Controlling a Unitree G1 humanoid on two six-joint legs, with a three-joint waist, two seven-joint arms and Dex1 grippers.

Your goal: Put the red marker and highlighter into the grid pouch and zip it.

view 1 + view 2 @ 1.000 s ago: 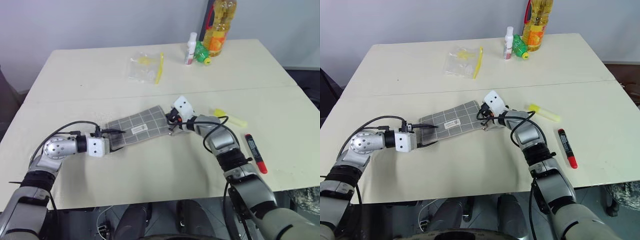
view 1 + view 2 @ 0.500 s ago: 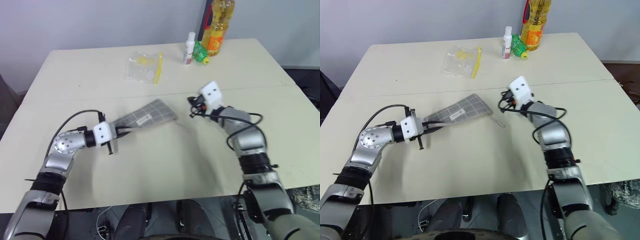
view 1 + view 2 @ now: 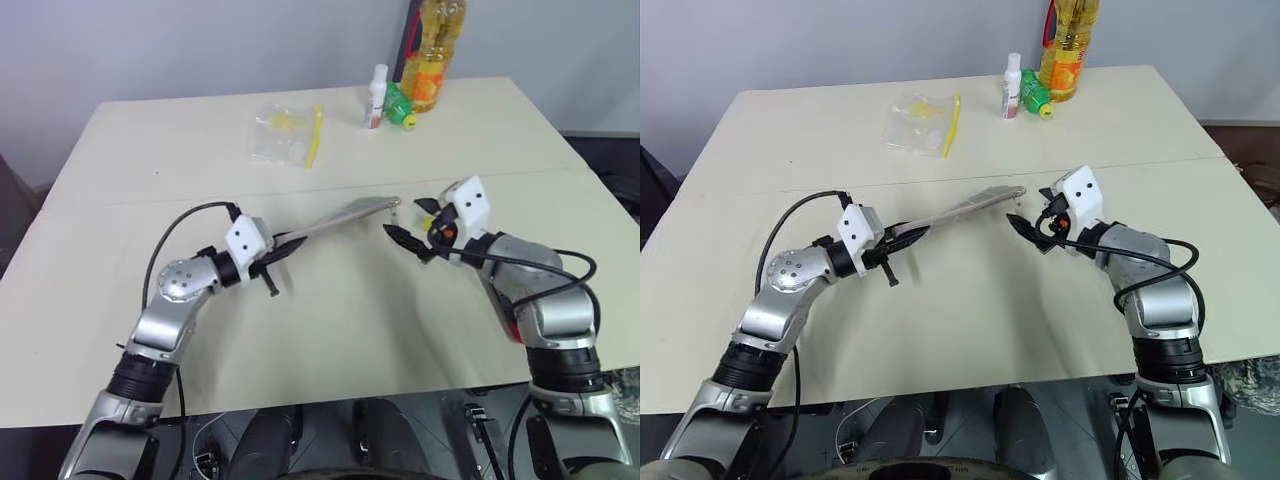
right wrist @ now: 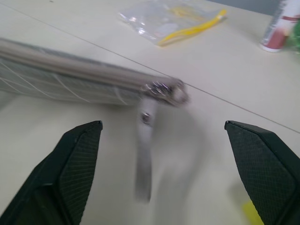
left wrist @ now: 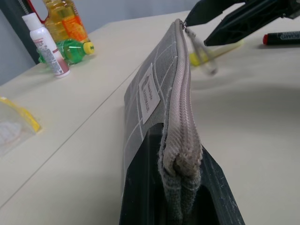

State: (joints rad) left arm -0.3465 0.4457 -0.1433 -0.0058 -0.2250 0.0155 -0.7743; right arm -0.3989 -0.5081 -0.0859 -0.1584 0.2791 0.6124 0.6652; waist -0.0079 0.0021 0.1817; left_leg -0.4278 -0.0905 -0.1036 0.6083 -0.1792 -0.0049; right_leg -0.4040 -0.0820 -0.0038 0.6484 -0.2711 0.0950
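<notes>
My left gripper (image 3: 276,254) is shut on one end of the grid pouch (image 3: 342,217), holding it off the table, edge-on with the zipper edge up. The pouch (image 5: 146,89) reaches toward my right gripper (image 3: 411,243), which is open and empty just past the pouch's far end. The zipper pull cord (image 4: 144,154) dangles there between the right gripper's spread fingers (image 4: 79,154), touching neither. The highlighter (image 5: 225,48) and the red marker (image 5: 282,36) lie on the table beyond the right gripper's fingers (image 5: 234,18).
A clear plastic bag with a yellow strip (image 3: 288,136) lies at the back middle of the table (image 3: 150,150). An oil bottle (image 3: 436,55) and a small white bottle (image 3: 377,98) stand, and a green bottle (image 3: 402,105) lies on its side, at the back right.
My left gripper lifted the pouch off the table, rolled it edge-on and carried it right. My right gripper left the pouch's end, drew away to the right and opened.
</notes>
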